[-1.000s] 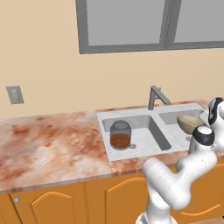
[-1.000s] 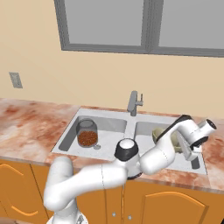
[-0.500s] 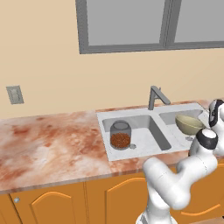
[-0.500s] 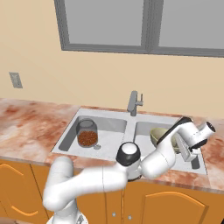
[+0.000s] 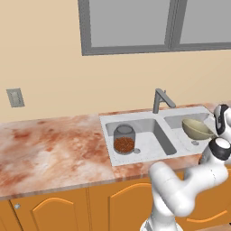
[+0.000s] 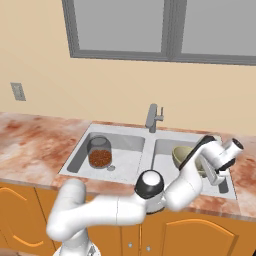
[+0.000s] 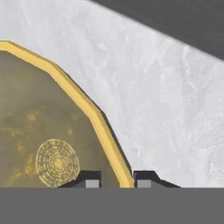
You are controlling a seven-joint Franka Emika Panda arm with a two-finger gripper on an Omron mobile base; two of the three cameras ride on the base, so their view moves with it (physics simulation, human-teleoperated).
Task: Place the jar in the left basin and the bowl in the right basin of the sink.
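— Over the right basin (image 5: 198,135), what's visible?
— Bowl (image 5: 196,128) tilted, rim pinched between the gripper (image 7: 117,179) fingertips, one either side; hand view crops most of it.
— Jar (image 5: 124,139)?
— Upright in the left basin (image 5: 149,131), near the drain.
— Blocked?
— Arm covers part of the bowl from the right base view.

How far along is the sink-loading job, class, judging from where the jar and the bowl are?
Done: the jar stands in the left basin. In hand: the gripper is shut on the rim of the bowl, which hangs tilted over the right basin. Left: lowering the bowl in and letting go.
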